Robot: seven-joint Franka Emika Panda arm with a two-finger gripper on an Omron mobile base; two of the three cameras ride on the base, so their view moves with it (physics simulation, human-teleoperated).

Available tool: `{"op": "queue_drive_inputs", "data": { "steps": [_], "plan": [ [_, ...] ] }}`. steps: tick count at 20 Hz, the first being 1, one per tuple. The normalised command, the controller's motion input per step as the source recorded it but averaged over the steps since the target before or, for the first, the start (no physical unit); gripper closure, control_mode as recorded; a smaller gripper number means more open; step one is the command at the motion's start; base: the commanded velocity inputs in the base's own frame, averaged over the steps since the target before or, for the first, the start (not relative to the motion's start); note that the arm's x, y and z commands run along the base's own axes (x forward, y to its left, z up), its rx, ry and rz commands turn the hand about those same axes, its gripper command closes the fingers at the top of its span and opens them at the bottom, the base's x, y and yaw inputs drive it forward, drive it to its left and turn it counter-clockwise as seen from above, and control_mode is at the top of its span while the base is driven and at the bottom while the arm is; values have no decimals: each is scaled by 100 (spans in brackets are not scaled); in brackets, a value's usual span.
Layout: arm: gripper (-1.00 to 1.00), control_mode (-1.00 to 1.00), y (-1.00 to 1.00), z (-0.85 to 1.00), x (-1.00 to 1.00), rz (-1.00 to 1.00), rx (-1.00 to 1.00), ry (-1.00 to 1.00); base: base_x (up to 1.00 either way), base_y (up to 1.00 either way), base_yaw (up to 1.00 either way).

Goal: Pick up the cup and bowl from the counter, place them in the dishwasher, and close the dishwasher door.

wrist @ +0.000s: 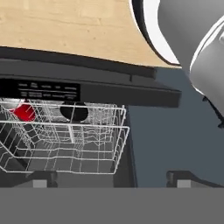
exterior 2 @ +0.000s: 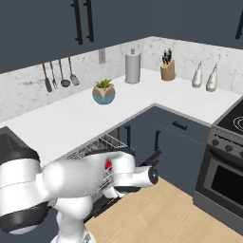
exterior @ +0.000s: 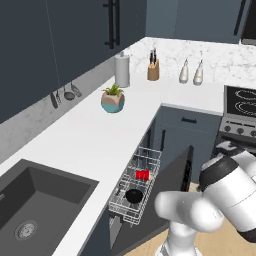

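— Cup and bowl sorted?

— Both off the counter (exterior: 95,135) and sitting in the white wire rack (wrist: 123,131) ahead of the pincer (wrist: 112,181). Red cup (wrist: 24,111) up and to the far left, black bowl (wrist: 74,111) just beside it, nearer the middle. Only the closing left, by the look of it.

— State of the pincer?

— Tips well apart, nothing between them. Empty.

— And the dishwasher door (wrist: 131,94)?

— Open, stretching beyond the rack, with the strip of printed labels on its inner face. Possibly tilted partway up already, though hard to judge from the left base view.

— Best way to finish?

— Mind the rack first: pulled out over the door, so likely to foul it unless slid back into the dishwasher (exterior: 120,225). Then get under the door's free edge, press flat with the fingers rather than pinch, and swing up along its arc in one steady push. Keep clear of the wire rim to avoid jolting the cup over.
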Motion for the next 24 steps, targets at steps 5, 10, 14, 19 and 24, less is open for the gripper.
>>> {"op": "queue_drive_inputs", "data": {
  "steps": [5, 10, 14, 19, 24],
  "plan": [
    [-100, -100, -100, -44, 45, -23, 23, 23, 0, 0, 0],
    [-100, -100, -66, -60, 56, -23, 25, 27, 0, 0, 0],
    [-100, -100, -43, -78, 69, -20, 25, 34, 0, 0, 0],
    [-100, -100, -54, -84, 74, -20, 27, 44, 0, 0, 0],
    [-100, -100, -54, -76, 51, -18, 34, 47, 0, 0, 0]
  ]
}}
